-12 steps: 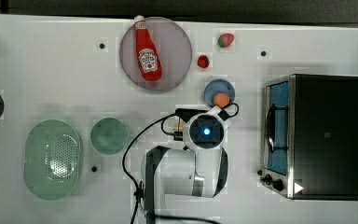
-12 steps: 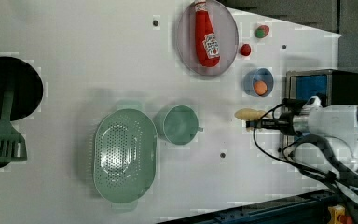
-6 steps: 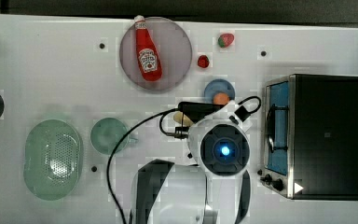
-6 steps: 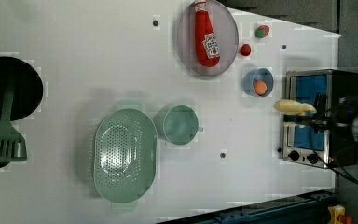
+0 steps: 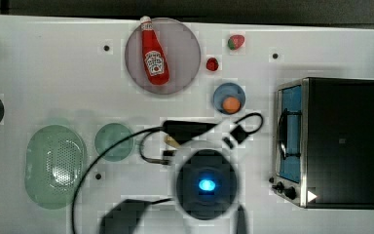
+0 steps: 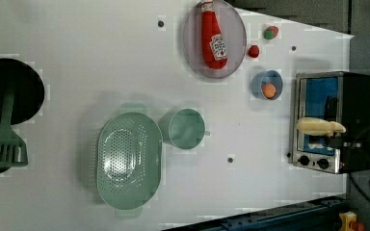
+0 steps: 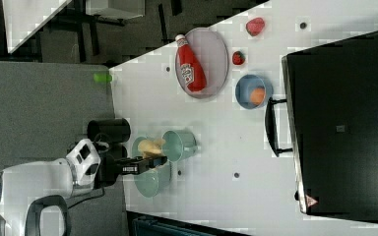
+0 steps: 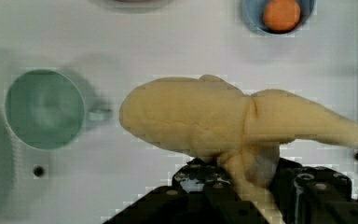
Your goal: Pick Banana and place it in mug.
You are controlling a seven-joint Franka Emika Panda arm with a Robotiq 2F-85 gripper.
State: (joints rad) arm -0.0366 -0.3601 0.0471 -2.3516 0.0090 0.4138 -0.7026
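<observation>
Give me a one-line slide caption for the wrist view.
Gripper holds the pale banana above the white table, teal mug off to one side.

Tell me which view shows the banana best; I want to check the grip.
The wrist view: the banana is large, with the end effector clamped on it. The left and right views show it small, held aloft; the top view shows a sliver beside the arm.

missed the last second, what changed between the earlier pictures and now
The gripper has lifted the banana, shut on it, off the table; in the left view it moved right, from beside the mug to in front of the toaster oven. Mug, basket, ketchup bottle and blue dish stayed put.
</observation>
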